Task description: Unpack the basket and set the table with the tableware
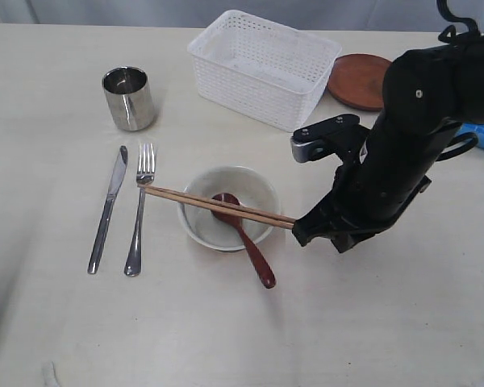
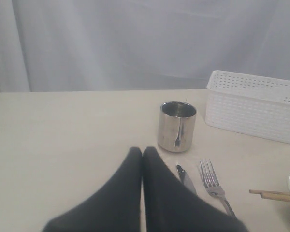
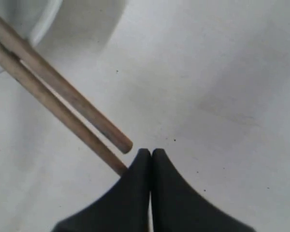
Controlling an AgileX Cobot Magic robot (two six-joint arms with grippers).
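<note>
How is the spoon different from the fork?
The spoon is red-brown wood; the fork is shiny steel. The spoon leans in the bowl, handle sticking out; the fork lies flat on the table. The spoon's end is round; the fork's has prongs. Both have long handles.

White lattice basket (image 1: 250, 93) upright, far end of table (image 1: 371, 322) — chopsticks (image 1: 218, 204) across off-white bowl (image 1: 252, 179), spoon (image 1: 256, 254) leaning inside.

Leaving the pale beige counter (image 1: 226, 339) bare along the exterior view's lower strip and left edge. Blocking the middle with a round off-white bowl (image 1: 202, 222) bridged by two wooden chopsticks (image 1: 194, 197). Crowding the upper part with a white lattice plastic basket (image 1: 250, 93) and steel cup (image 1: 130, 98).
</note>
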